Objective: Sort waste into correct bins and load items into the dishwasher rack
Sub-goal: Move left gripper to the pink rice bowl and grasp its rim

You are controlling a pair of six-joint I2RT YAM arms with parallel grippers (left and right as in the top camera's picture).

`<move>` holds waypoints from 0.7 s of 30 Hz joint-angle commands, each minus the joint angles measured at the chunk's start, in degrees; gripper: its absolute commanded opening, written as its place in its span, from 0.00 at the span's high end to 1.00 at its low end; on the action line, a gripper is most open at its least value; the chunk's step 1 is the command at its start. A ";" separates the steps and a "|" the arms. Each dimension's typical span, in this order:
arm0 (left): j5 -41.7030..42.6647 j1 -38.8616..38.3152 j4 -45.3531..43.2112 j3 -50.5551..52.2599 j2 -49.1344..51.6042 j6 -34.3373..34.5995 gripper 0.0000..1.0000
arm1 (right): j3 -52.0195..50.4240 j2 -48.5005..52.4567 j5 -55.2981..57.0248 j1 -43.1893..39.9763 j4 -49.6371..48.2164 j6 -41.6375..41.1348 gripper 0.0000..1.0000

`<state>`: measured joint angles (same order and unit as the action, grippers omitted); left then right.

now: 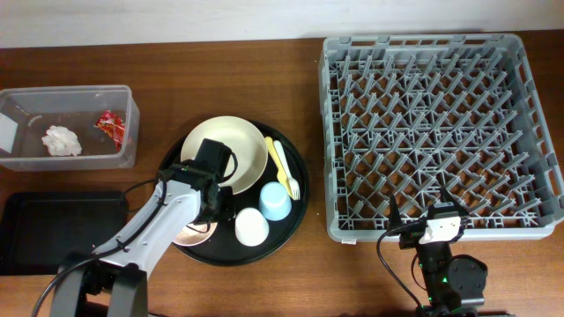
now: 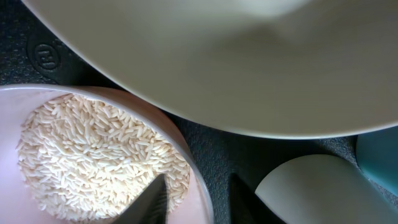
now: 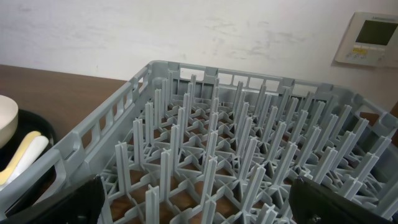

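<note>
Overhead view is giving us the layout. At far left, the clear box [image 1: 130, 123] is holding the napkin [image 1: 62, 140] and the red wrapper [image 1: 110, 126]. The shallow black tray [image 1: 62, 229] is lying in front of it on the tabletop [image 1: 220, 79], with no rice showing in it.

Moving right, the left gripper [image 1: 211, 211] is hanging over the pink bowl [image 2: 18, 102], which is sitting on the near-left part of the round black tray [image 1: 298, 207], heaped with rice [image 2: 93, 155]. In the left wrist view, its fingers [image 2: 155, 199] are standing apart astride the bowl's rim, one over the rice and one outside. A sliver of gap is showing, so we are not judging the rim clamped.

We are judging the step in hand to be gripping this bowl for emptying. We are advising full closure on the rim before any lift. The cream bowl-plate [image 1: 247, 141] is sitting just beside the bowl and the white cup [image 1: 251, 226] is near. We are therefore recommending a straight vertical lift with the bowl level, then travel left to a bin, likely the shallow black tray. The tilt should be slow and low, since loose grains are prone to scattering. The blue cup [image 1: 276, 201] and the fork and spoon [image 1: 284, 167] are lying on the same round tray.

Further right, the dishwasher rack [image 1: 328, 132] is standing with no item showing in it. The right gripper [image 1: 427, 216], jaws wide apart and holding nothing, is sitting at its near edge.
</note>
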<state>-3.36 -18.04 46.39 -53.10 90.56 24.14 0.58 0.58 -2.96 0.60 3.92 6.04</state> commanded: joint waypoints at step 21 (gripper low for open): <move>0.57 0.20 -0.11 0.59 0.50 0.70 0.94 | -0.26 -0.33 0.24 -0.24 0.33 -0.07 0.02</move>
<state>-3.03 -18.04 46.22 -53.08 90.56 24.49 0.58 0.58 -2.96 0.60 3.92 6.02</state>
